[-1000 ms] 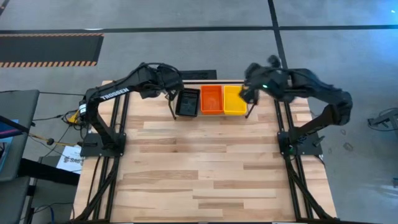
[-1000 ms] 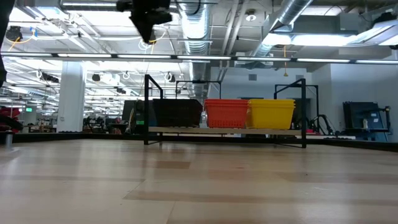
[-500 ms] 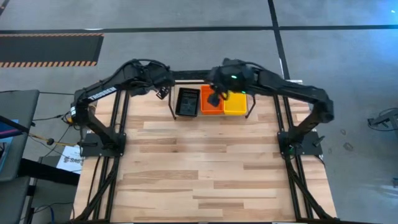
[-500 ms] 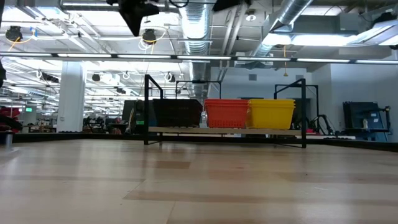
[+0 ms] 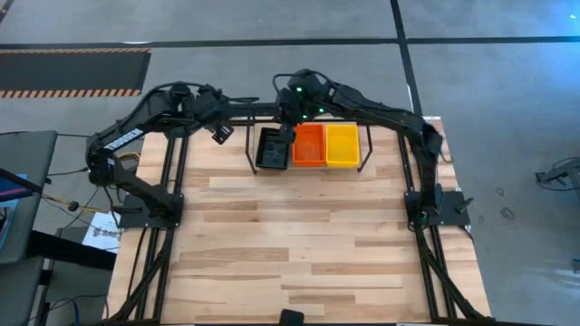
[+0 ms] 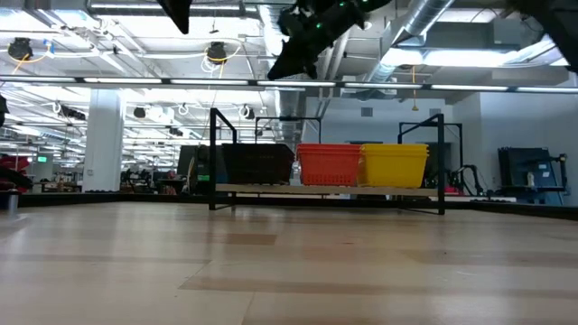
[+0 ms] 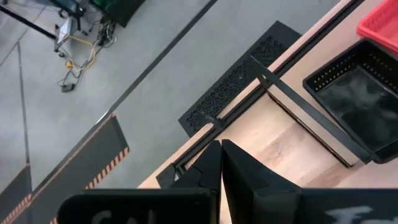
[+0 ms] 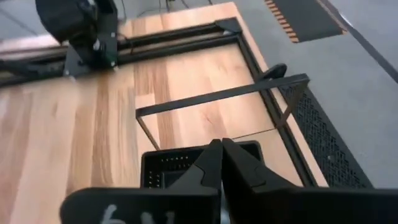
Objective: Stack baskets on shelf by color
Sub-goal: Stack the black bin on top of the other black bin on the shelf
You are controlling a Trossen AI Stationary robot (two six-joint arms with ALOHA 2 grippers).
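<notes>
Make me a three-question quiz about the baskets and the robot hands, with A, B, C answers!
1. Where is the right gripper?
A. above the black baskets
B. down at the near table edge
C. over the yellow baskets

2. Which colour sits in the middle of the shelf?
A. black
B. red-orange
C. yellow

3. How are the fingers of the left gripper?
A. spread wide apart
B. holding a basket
C. shut together, holding nothing

Answers:
1. A, the high view shows the right arm reaching across to hang over the black end of the row.
2. B, the red-orange baskets stand between the black and the yellow ones.
3. C, the left wrist view shows the two fingers pressed together with nothing between them.
</notes>
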